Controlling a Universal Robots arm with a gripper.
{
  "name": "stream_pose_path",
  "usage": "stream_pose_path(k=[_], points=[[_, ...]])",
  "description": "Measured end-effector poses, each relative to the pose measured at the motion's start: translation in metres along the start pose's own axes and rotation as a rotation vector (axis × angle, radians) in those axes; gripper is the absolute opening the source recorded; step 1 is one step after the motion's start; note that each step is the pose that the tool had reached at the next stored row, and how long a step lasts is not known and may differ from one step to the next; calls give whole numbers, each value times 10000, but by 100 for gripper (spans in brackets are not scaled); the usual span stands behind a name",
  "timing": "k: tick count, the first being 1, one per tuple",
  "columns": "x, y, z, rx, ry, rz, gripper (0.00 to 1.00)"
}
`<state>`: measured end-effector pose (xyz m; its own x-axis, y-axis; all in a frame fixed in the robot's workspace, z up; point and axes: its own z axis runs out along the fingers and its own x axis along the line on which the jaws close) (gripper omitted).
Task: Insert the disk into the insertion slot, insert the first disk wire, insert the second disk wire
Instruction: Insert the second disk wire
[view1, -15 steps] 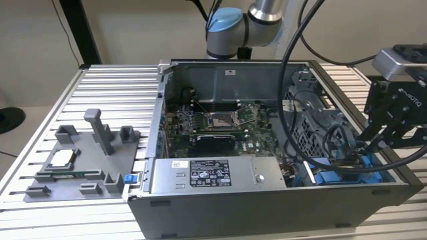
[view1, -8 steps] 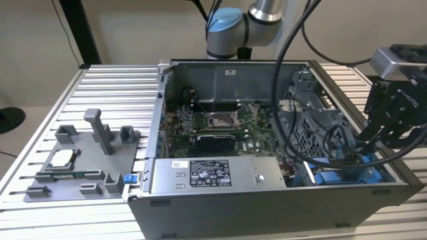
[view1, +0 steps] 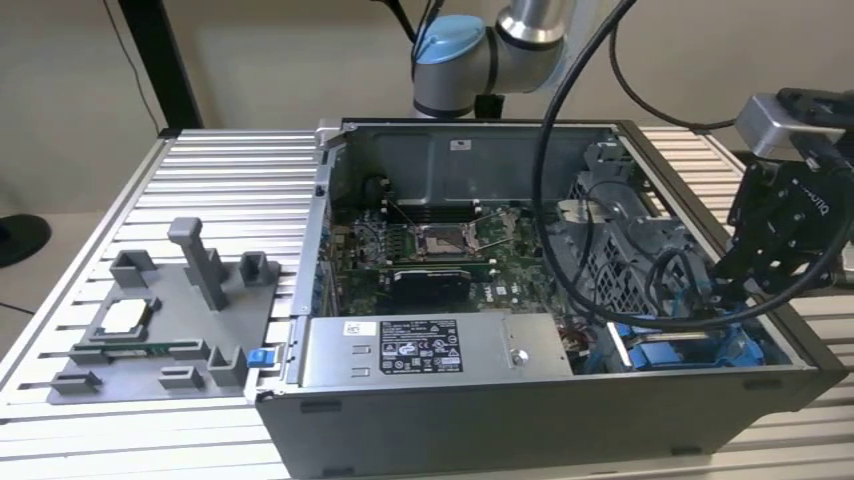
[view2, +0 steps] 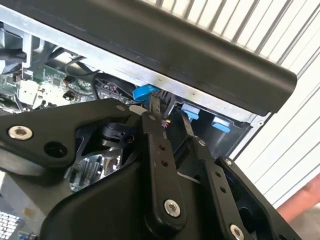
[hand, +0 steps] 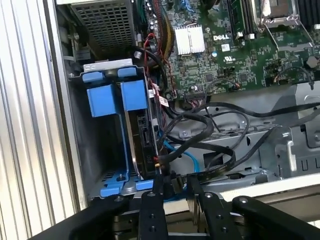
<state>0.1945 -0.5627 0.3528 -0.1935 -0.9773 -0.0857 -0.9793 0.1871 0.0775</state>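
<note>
Well, starting at the exterior view's left, a grey moulded fixture tray (view1: 147, 330) lies flat on the ribbed aluminium table (view1: 227, 170). Upright posts and blocks rise from it, and a small pale square part (view1: 123, 315) sits in one recess. Beside it stands the open computer case (view1: 534, 420), a dark sheet-metal box. Along its near wall I see the grey power-supply box (view1: 427, 350) with a labelled top. Behind that lies the green motherboard (view1: 441, 250), thick with small components around a square metal socket frame. Glossy black cables (view1: 550, 200) loop down from the arm (view1: 534, 25) across a grey cage (view1: 627, 240) inside the case.

Farther to the exterior view's right, in the case's near corner, the disk (view1: 674, 352) sits in its slot with bright blue plastic showing around it. In the first wrist view it stands on edge in the bay. Blue carrier tabs show at one end, and its dark face is turned toward a tangle of black wires and one light-blue cable (hand: 192, 156).

The gripper (view1: 734, 295) hangs right over that corner. Its fingers (hand: 150, 210) are flat black bars studded with screw heads, set apart with an open gap. As far as I can make out, they hold nothing between the tips. The tips are just beside the disk's nearer end; I cannot tell whether they touch the disk. In the second wrist view the tips sit below the case's smooth black rim, near the blue tabs.
</note>
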Motion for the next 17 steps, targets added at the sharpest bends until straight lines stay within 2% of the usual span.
stream_pose_path(k=[2,3,6,7,9,10,13,17], points=[[7,-2,9,-39,-62,23,100],[16,-8,10,-70,-121,21,100],[48,-27,8,-155,-240,19,100],[58,-31,9,-180,-307,16,100],[68,-35,11,-231,-494,-1,100],[79,-42,17,-287,-649,-31,100],[81,-43,17,-300,-680,-41,100],[82,-61,19,-336,-661,-250,100]])
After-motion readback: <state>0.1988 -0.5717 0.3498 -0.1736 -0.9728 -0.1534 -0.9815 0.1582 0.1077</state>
